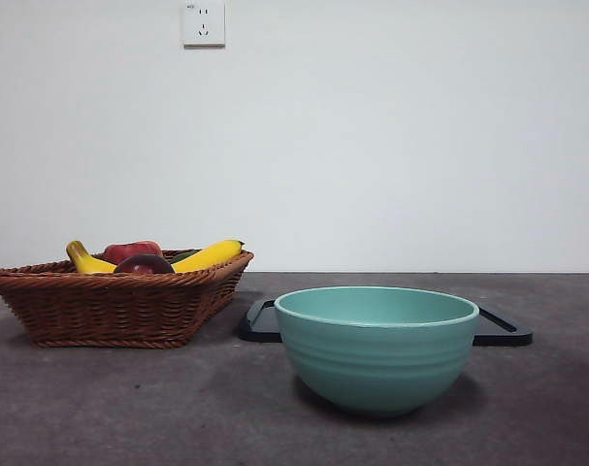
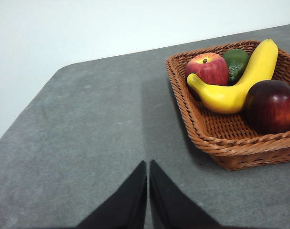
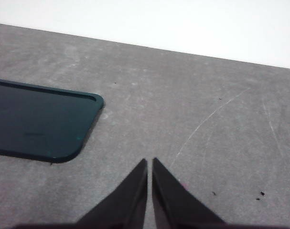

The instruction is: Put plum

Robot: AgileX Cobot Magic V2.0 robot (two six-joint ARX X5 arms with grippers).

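Observation:
The plum (image 2: 271,105), dark maroon and glossy, lies in a brown wicker basket (image 2: 207,138) beside a yellow banana (image 2: 240,81). In the front view the plum (image 1: 144,263) peeks over the basket (image 1: 119,306) rim at the left. My left gripper (image 2: 148,164) is shut and hovers over bare table, apart from the basket. My right gripper (image 3: 149,162) is shut above the grey table, close to the dark tray (image 3: 35,124). Neither arm shows in the front view.
A red apple (image 2: 208,68) and a green fruit (image 2: 236,62) share the basket with the banana. A teal bowl (image 1: 376,345) stands in the front middle, with the black tray (image 1: 503,328) flat behind it. The table's rounded corner (image 2: 63,69) lies near the left arm.

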